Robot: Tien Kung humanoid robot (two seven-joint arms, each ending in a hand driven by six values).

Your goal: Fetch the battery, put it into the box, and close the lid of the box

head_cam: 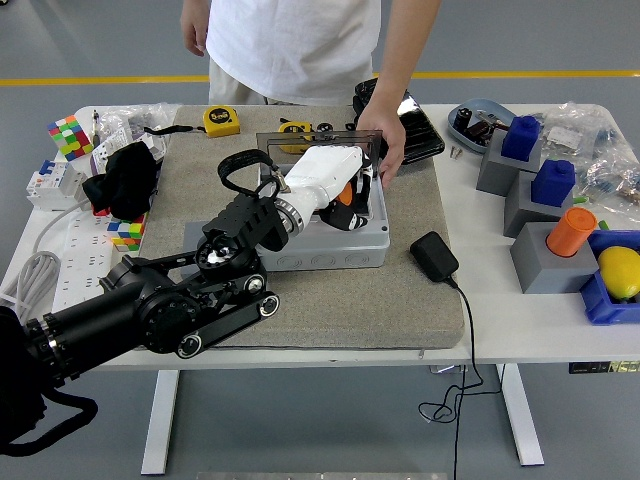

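Note:
My left hand reaches from the lower left over the open grey box on the mat. Its fingers are curled around the orange battery, which sits low inside the box opening, mostly hidden by the white hand shell. The box's clear lid stands up at the back edge. A person's hand rests on the lid's right end at the box's far right corner. The right arm is out of view.
A black adapter with its cable lies right of the box. A black case lies behind it. Grey blocks with blue and orange pieces stand at right. Tape measures, cubes and a power strip lie left.

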